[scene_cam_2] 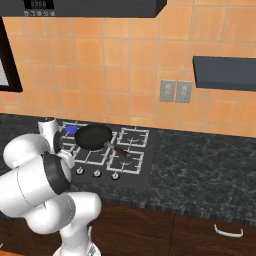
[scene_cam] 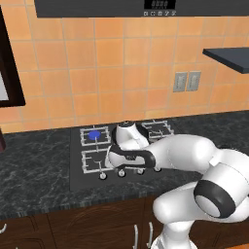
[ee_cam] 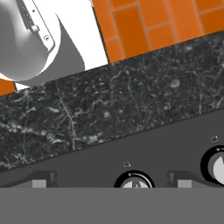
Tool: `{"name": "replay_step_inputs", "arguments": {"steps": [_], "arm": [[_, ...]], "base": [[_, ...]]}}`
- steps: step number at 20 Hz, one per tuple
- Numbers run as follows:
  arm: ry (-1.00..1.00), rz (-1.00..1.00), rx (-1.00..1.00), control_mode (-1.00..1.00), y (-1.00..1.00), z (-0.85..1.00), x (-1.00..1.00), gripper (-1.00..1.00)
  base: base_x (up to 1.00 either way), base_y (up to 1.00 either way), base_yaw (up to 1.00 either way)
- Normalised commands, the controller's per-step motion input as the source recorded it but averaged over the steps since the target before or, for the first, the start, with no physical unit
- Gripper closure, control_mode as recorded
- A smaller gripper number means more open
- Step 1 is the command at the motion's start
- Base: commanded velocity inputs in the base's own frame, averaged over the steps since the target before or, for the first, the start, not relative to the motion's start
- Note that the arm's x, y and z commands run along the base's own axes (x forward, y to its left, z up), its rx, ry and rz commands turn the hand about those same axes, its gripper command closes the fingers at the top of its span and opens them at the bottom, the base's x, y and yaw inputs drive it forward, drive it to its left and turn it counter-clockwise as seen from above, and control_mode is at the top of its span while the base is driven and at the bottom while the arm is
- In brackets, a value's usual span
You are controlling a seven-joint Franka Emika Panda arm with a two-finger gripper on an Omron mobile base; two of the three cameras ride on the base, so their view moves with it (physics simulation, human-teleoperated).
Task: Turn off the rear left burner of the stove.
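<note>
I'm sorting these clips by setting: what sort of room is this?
A kitchen, rendered rather than real. It has a black stove set into a dark marble counter, a frying pan on its grates, orange wall tiles and wooden cabinets below.

We see a dark marbled counter carrying the black stove; a frying pan sits on its grates.
</note>
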Motion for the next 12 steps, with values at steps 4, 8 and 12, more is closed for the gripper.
{"name": "replay_step_inputs", "arguments": {"steps": [4,8,12], "arm": [[0.0,0.0,0.0,-1.0,0.06,-0.08,0.06,-1.0],[0.02,0.0,0.0,-1.0,0.04,-0.14,0.1,-1.0],[0.0,0.0,0.0,-1.0,0.0,-0.09,0.11,-1.0]], "base": [[0.0,0.0,0.0],[0.0,0.0,0.0],[0.0,0.0,0.0]]}}
